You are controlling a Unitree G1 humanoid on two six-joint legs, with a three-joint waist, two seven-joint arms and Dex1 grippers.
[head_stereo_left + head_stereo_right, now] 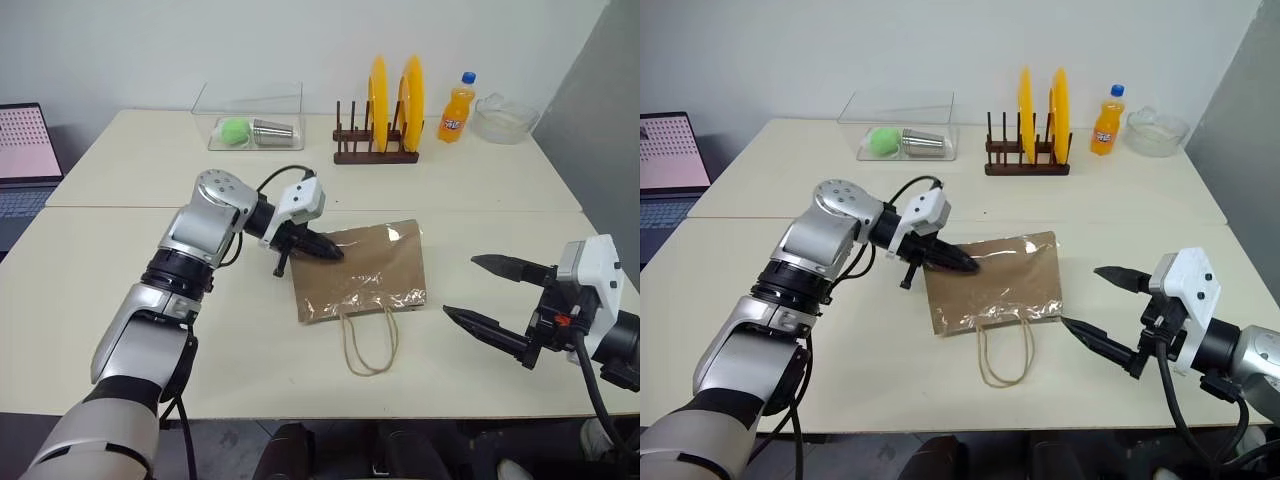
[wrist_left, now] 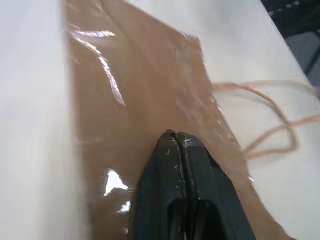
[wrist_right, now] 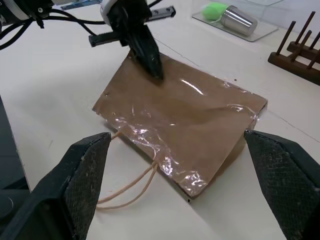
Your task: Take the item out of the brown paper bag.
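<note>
Lying flat on the table point(image 1: 120, 330), the brown paper bag point(image 1: 365, 275) has its mouth and loop handles point(image 1: 370, 345) turned toward the robot — the end from which anything inside would have to come out. Nearest the robot, to the right of the bag and well apart from it, the right gripper point(image 1: 487, 297) hovers with its two fingers spread wide and empty, aimed at the bag's open end; that reads as readiness to reach for the mouth. At the bag's far left corner the left gripper point(image 1: 325, 248) has its fingers pressed together, tip resting on or just above the paper; whether it is pinning the bag down cannot be told. The item is not visible — presumably inside, though the bag shows little bulge. Beyond the bag stand a plate rack point(image 1: 378, 150) and an orange soda bottle point(image 1: 457, 108).
</note>
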